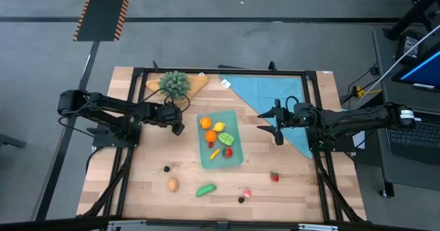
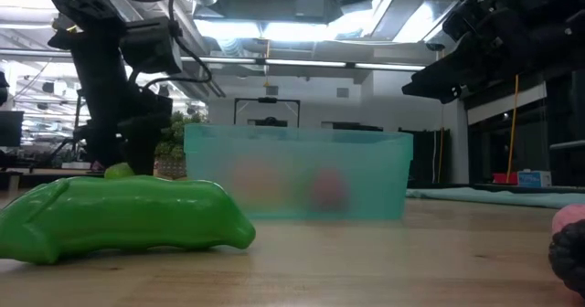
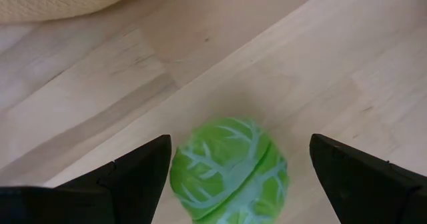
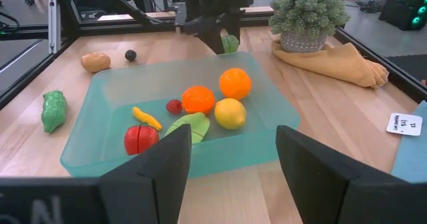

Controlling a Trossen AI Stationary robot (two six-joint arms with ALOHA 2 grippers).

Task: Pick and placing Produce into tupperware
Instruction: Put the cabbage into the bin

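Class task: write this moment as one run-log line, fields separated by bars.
left gripper: open, fingers around green cabbage on table | right gripper: open, empty, beside tupperware | tupperware: several produce inside

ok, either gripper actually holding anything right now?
Nothing is held. The left gripper has open jaws either side of a green cabbage on the table, not closed on it. The right gripper is open and empty, facing the tupperware.

A potted green plant (image 1: 174, 82) sits on a tan cloth (image 1: 194, 84) beside a blue cloth (image 1: 265, 91).
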